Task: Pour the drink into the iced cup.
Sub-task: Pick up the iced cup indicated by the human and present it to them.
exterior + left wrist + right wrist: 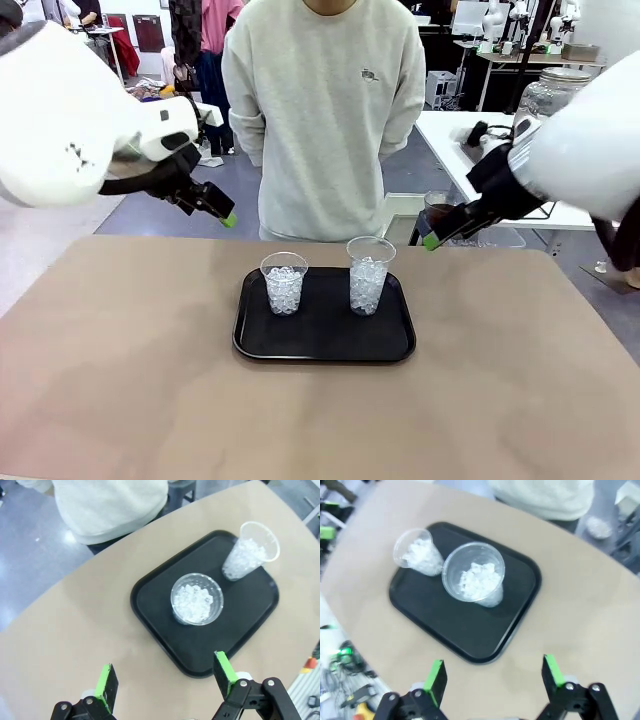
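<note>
Ice filled two clear cups standing upright on one black tray [325,348] at the middle of the tan table [120,380]. The left cup [284,284] was shorter and the right cup [369,276] taller; they stood near each other but apart, the left one nearer the left gripper [222,213] and the right one nearer the right gripper [431,240]. Neither cup showed any brown liquid among the white cubes. Beyond the table's far right corner, a dark cup [437,203] peeked out behind the right gripper, partly hidden, with dark brown liquid showing inside. Both grippers hung above the table on either side of the tray, well clear of the cups, each with its two green-padded fingers spread wide and nothing between them. In the front view only one green tip of each showed plainly. One person [325,110] in a pale sweatshirt stood at the far edge, arms going back behind the body, hands out of sight, head cut off by the frame's top.
</note>
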### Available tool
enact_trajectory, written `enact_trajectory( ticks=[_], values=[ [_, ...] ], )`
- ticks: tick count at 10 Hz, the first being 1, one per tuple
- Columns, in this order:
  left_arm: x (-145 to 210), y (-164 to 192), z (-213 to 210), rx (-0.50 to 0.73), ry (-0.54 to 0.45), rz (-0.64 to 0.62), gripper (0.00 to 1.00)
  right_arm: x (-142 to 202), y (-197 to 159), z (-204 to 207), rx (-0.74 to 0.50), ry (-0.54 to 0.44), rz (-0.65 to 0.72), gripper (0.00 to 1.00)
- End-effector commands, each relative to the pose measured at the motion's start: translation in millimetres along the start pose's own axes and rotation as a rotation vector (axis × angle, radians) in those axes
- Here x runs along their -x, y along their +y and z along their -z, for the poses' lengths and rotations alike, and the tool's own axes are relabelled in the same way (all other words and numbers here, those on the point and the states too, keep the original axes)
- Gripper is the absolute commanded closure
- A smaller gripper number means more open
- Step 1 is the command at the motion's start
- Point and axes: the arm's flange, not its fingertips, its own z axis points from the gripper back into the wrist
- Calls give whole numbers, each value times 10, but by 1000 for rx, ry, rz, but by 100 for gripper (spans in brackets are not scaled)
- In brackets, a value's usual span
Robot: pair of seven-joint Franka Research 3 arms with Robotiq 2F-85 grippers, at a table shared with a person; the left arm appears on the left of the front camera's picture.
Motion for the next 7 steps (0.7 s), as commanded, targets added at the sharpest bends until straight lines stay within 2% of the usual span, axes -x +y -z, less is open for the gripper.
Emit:
enact_trajectory(
  ticks=[1, 2, 5, 7],
  values=[
    [-16, 230, -69, 125, 35, -62, 0, -30, -213, -125, -142, -4, 67, 0],
    [-17, 269, -81, 150, 45, -86, 0, -40, -290, -158, -200, -4, 103, 0],
    [17, 439, -109, 232, 104, -189, 0, -51, -499, -165, -274, 0, 183, 0],
    [36, 461, -113, 243, 107, -200, 0, -65, -556, -135, -297, 2, 176, 0]
  ],
)
